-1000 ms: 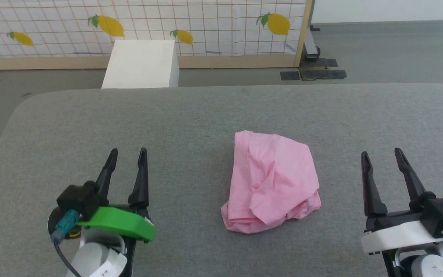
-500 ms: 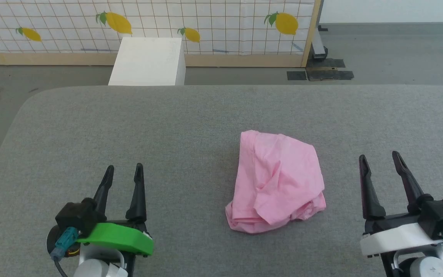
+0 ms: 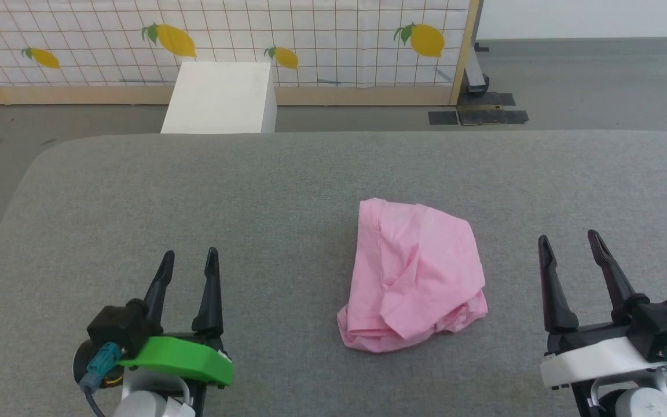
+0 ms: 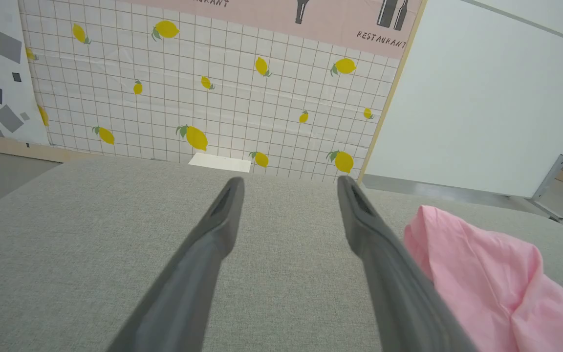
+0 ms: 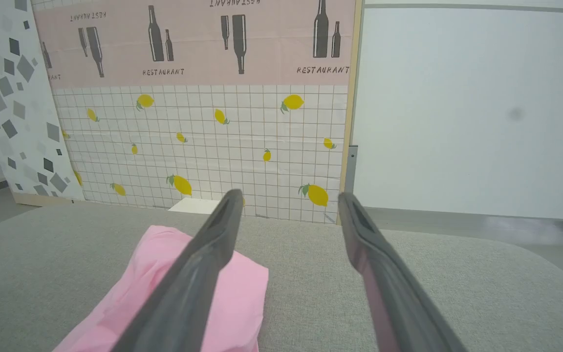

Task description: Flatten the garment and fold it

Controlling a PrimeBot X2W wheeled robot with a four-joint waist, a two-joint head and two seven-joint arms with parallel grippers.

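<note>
The garment (image 3: 414, 277) is a crumpled heap of light pink cloth lying on the grey table (image 3: 287, 197), a little right of centre. It also shows at the right edge in the left wrist view (image 4: 487, 274) and at the lower left in the right wrist view (image 5: 164, 288). My left gripper (image 3: 190, 259) stands open near the front left, well apart from the cloth. At the front right my right gripper (image 3: 567, 243) is open too, a short way right of the heap. Nothing is between either pair of fingers.
A white box (image 3: 217, 98) stands on the floor beyond the table's far edge. Behind it runs a lemon-patterned grid panel (image 3: 322, 40) with a wooden frame. The table corners are rounded, and bare grey cloth surrounds the garment.
The camera has shifted a little, so the whole scene sits slightly differently. Both grippers stay open and the garment lies as before.
</note>
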